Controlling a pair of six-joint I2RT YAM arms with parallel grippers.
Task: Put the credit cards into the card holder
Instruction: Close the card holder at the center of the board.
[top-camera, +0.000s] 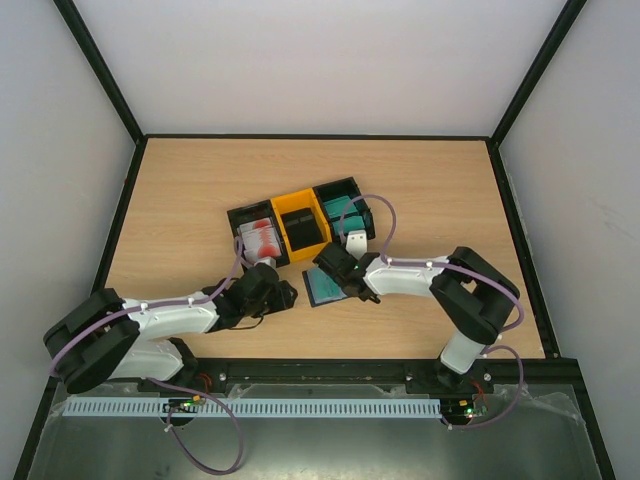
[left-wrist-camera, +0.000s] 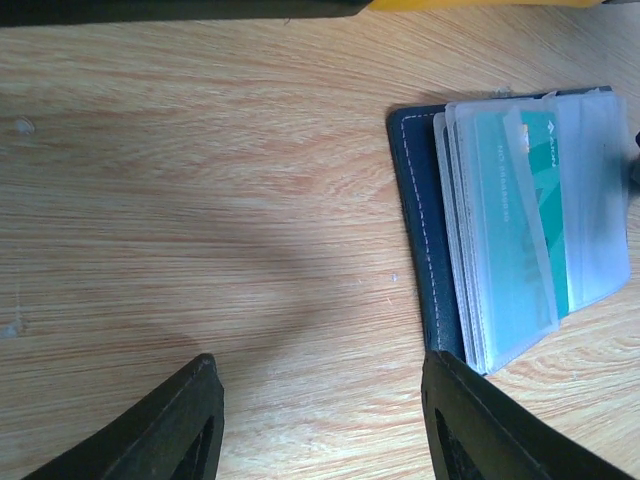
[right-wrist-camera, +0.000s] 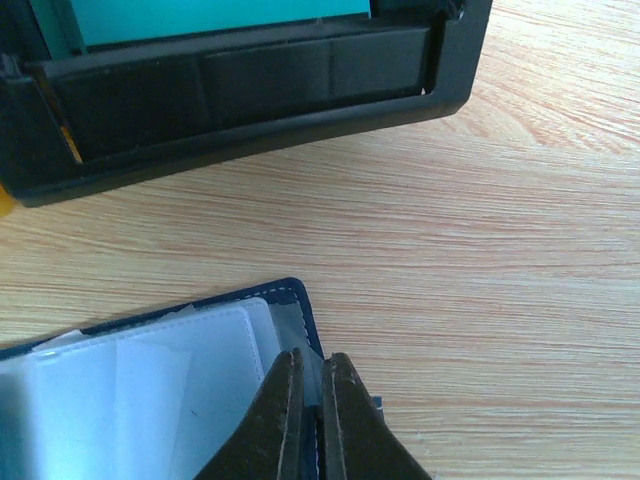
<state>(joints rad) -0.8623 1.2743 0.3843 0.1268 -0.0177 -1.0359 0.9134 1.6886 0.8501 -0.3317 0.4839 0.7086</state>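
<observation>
Counter (top-camera: 200, 200): pale wood grain, closed in by plain white panels at the back and both sides
Bins: 3 open-top bins touching in a row near the middle of the counter, the row slanting up to the right in the top view; left black bin (top-camera: 250, 211), yellow bin (top-camera: 296, 205), right black bin (right-wrist-camera: 250, 95)
Credit cards in the bins: white and red cards (top-camera: 260, 237) in the left black bin, black cards (top-camera: 305, 228) in the yellow bin, teal cards (top-camera: 342, 212) in the right black bin
Card holder (top-camera: 322, 290): lies open and flat on the counter just in front of the yellow bin, apart from it, between the 2 grippers; navy cover with pale stitching underneath, clear sleeves fanned on top
Teal card (left-wrist-camera: 520, 200): 1 sits inside the clear sleeves of the card holder, seen through the plastic
Right gripper (right-wrist-camera: 310, 385): jaws closed together on the edge of the card holder, pinching the thin sleeve edge beside the navy corner
Left gripper (left-wrist-camera: 320, 360): jaws open, only bare counter between them; it is low over the counter just beside the card holder, 1 finger near the cover's corner, touching or not I cannot tell
Arms: both reach inward from the near edge and meet at the card holder
</observation>
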